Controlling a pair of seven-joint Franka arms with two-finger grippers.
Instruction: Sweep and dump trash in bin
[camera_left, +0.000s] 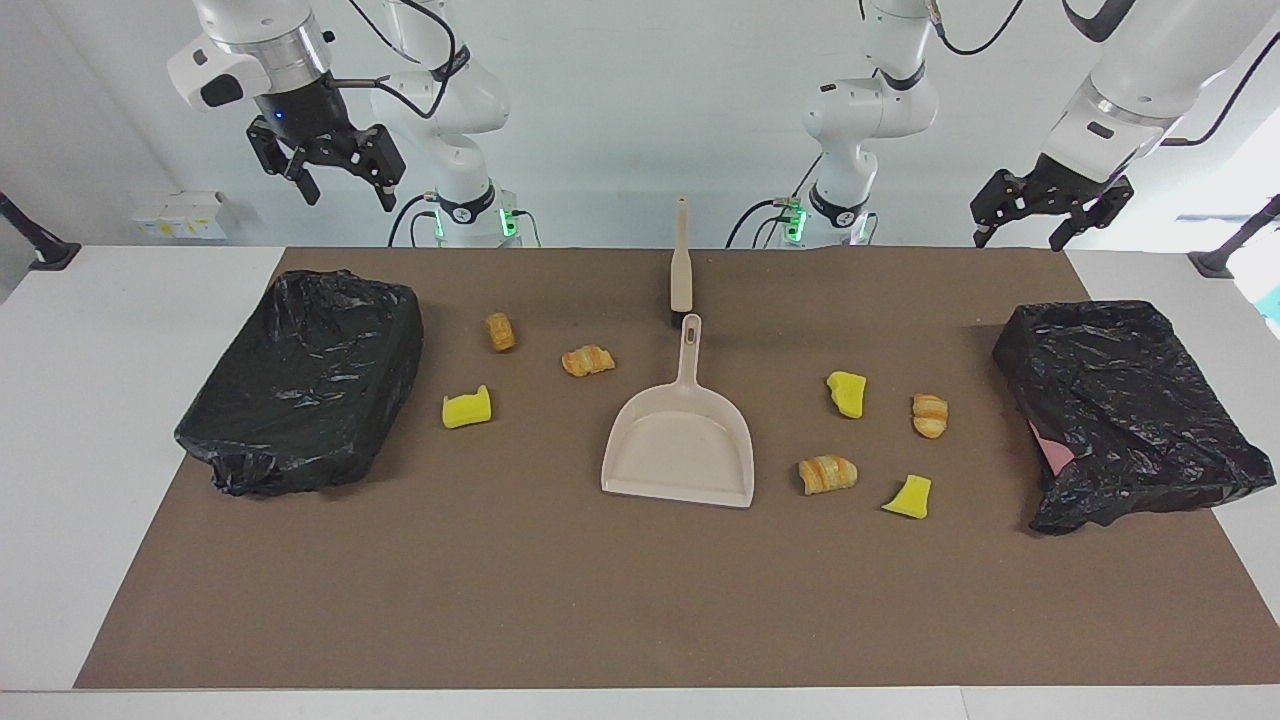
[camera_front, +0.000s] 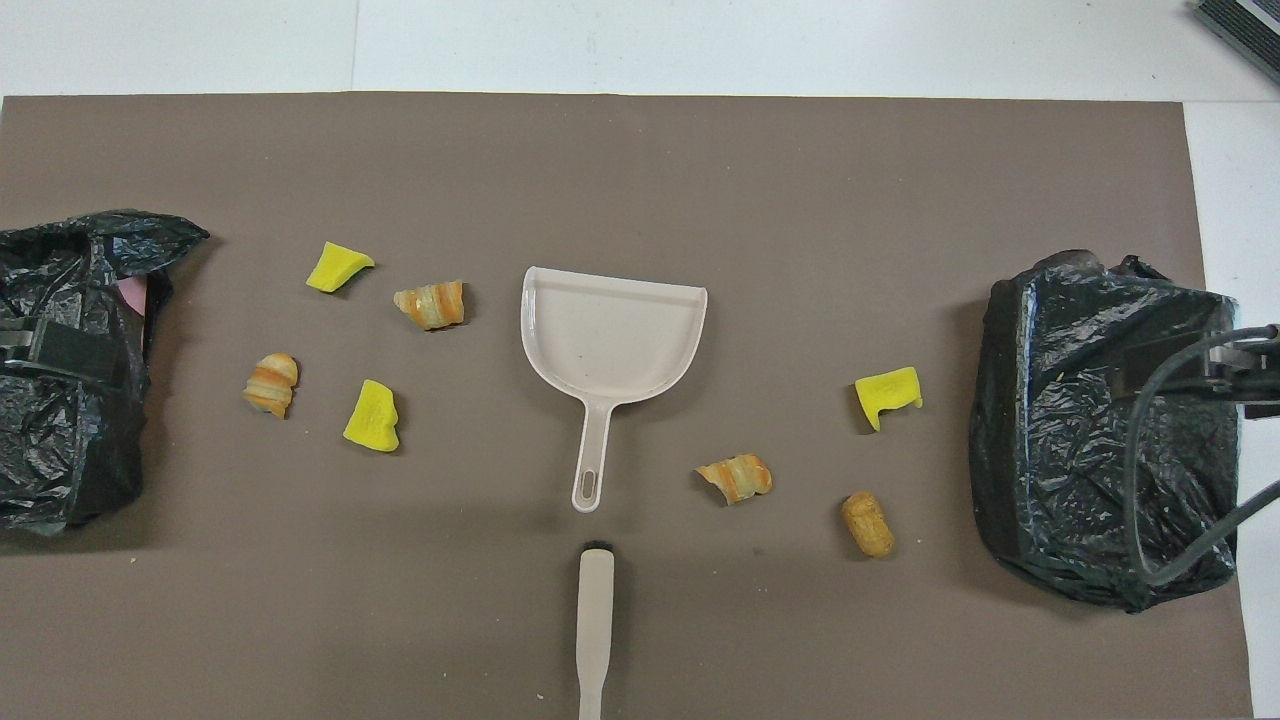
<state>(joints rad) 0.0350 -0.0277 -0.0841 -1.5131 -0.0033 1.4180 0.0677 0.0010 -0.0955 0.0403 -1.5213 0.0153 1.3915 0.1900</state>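
Several pieces of trash lie on the brown mat (camera_left: 560, 600). A yellow sponge chunk (camera_left: 467, 408) and two striped rolls (camera_left: 500, 331) (camera_left: 587, 360) lie toward the right arm's end. Two yellow chunks (camera_left: 847, 393) (camera_left: 908, 497) and two rolls (camera_left: 929, 415) (camera_left: 827, 473) lie toward the left arm's end. Between the two groups rests the beige dustpan (camera_left: 680, 440), handle toward the robots, with the beige brush (camera_left: 681, 265) nearer to the robots. My right gripper (camera_left: 345, 188) hangs open high over one black-bagged bin (camera_left: 300, 380). My left gripper (camera_left: 1020, 238) hangs open above the other bin (camera_left: 1120, 410).
The two bins stand at the mat's two ends, seen from above as bin (camera_front: 1100, 430) and bin (camera_front: 60, 420). White table (camera_left: 90, 400) shows around the mat. The dustpan (camera_front: 610, 330) holds nothing.
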